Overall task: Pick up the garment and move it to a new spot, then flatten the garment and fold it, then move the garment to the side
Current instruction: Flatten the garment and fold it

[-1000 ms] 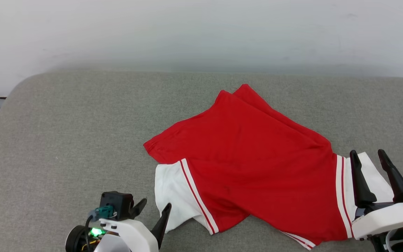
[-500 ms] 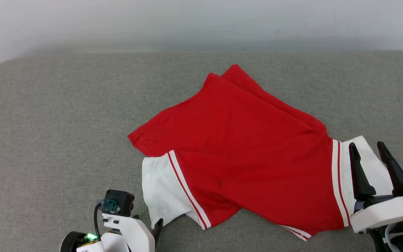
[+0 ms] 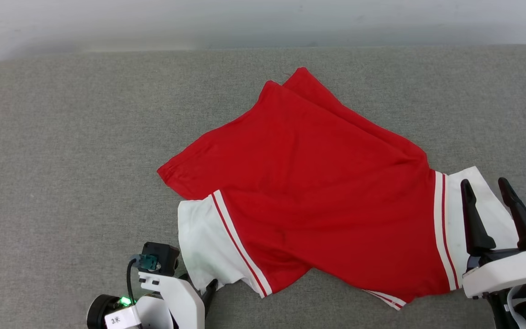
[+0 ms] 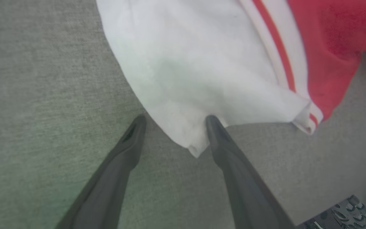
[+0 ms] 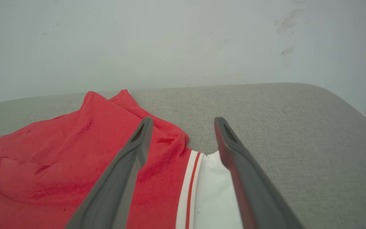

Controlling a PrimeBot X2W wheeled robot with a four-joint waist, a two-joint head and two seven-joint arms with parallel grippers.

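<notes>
The garment (image 3: pixel 318 192) lies plain red side up and rumpled on a grey padded surface, its hem folded over at the far end. One white sleeve (image 3: pixel 201 246) points to the lower left, the other (image 3: pixel 484 196) to the right. My left gripper (image 3: pixel 199 282) is open at the left sleeve's near corner. In the left wrist view that sleeve corner (image 4: pixel 189 140) lies between the fingers of the left gripper (image 4: pixel 175 119). My right gripper (image 3: pixel 484 185) is open above the right sleeve, and its wrist view shows the right gripper (image 5: pixel 183 121) over the stripe trim (image 5: pixel 189 178).
The grey padded surface (image 3: pixel 71 151) runs wide to the left and far side, with rounded corners. A pale wall (image 5: pixel 183 41) stands behind it. The surface carries on to the right past my right gripper.
The head camera has tilted, shifting the whole picture. My left gripper has dipped down to the left sleeve's corner, its fingers now mostly behind the wrist. The right gripper keeps its place over the right sleeve.
</notes>
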